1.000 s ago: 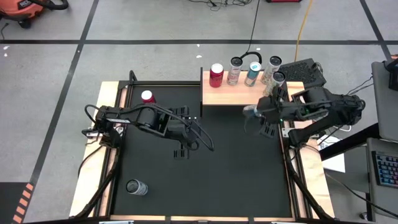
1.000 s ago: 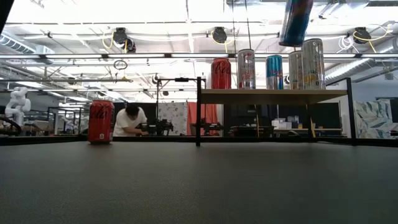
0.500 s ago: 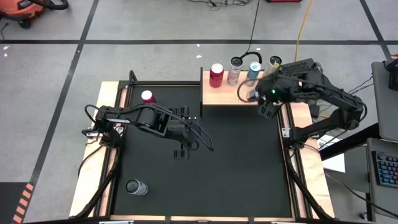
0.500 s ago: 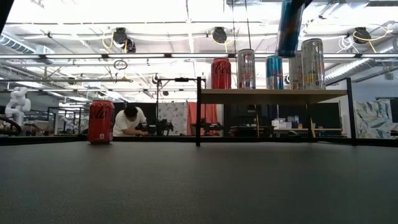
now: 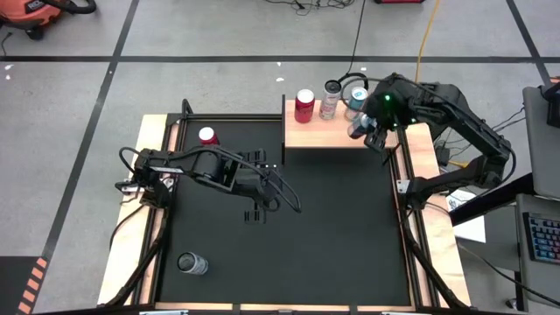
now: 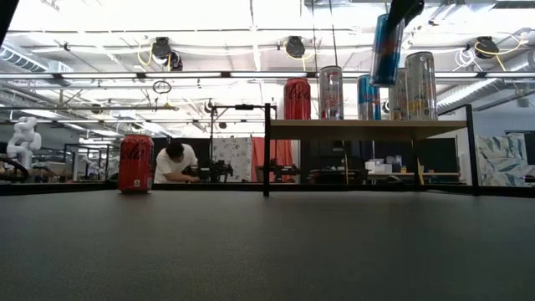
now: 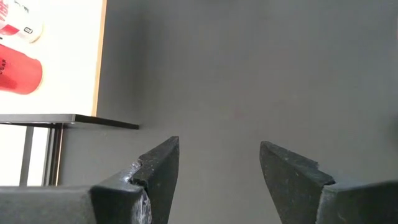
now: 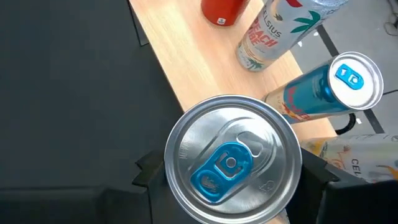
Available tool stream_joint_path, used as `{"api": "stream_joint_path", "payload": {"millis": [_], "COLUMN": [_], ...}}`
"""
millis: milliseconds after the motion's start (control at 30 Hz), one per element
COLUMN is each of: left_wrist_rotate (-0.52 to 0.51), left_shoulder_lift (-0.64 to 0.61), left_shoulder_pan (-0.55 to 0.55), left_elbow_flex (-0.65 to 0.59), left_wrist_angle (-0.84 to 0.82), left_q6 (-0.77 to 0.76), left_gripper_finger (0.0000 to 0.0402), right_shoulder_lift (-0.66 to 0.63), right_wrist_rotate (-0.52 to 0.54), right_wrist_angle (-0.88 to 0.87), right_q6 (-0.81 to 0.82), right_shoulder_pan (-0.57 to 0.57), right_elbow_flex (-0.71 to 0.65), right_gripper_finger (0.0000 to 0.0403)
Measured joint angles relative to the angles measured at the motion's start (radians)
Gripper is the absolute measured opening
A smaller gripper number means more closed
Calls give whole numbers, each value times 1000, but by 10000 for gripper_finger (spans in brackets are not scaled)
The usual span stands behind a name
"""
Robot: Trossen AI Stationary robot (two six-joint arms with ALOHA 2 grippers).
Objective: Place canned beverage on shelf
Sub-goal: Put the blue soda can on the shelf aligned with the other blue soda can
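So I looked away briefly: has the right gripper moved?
Yes. The right gripper, holding the blue can, moved from the table's edge to above the shelf.

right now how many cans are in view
8: five cans on the shelf, the right gripper holds one can above it, a red can far left on the table, another can near its front left.

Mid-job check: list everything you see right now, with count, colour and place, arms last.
shelf: one, pale wood, table's far edge.
cans on shelf: five; red, white, blue, two pale, in a row along its back.
held can: one, blue with silver top, above the shelf's right part.
red can: one, upright on table, far left.
silver can: one, on table, near left.
person: one, in the room behind.
left pincer: open, empty, over table's middle.
right pincer: shut on held can.
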Motion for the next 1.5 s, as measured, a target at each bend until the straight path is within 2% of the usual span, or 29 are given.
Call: {"api": "stream_joint_path", "payload": {"millis": [133, 333, 600, 1033, 1167, 1500], "left_wrist_rotate": [0, 0, 0, 0, 0, 0], "left_shoulder_lift": [0, 0, 0, 0, 0, 0], "left_shoulder_pan": [0, 1, 1, 1, 1, 1], "left_elbow_flex": [0, 0, 0, 0, 0, 0], "left_wrist_angle": [0, 0, 0, 0, 0, 0], "left_q6": [1, 1, -1, -8, -9, -9], "left_gripper_finger": [225, 225, 225, 225, 225, 225], "right_shoulder_lift": [6, 49, 100, 109, 109, 108], "right_wrist_rotate": [-51, -46, -99, -106, -153, -146], "right_wrist_angle": [1, -1, -4, -16, -16, -1], "right_q6": [-52, -58, -78, -80, -82, -50], "right_shoulder_pan": [-63, -125, -147, -194, -194, -212], "right_elbow_flex": [0, 0, 0, 0, -1, -14], "right_gripper_finger": [199, 199, 199, 199, 199, 199]}}
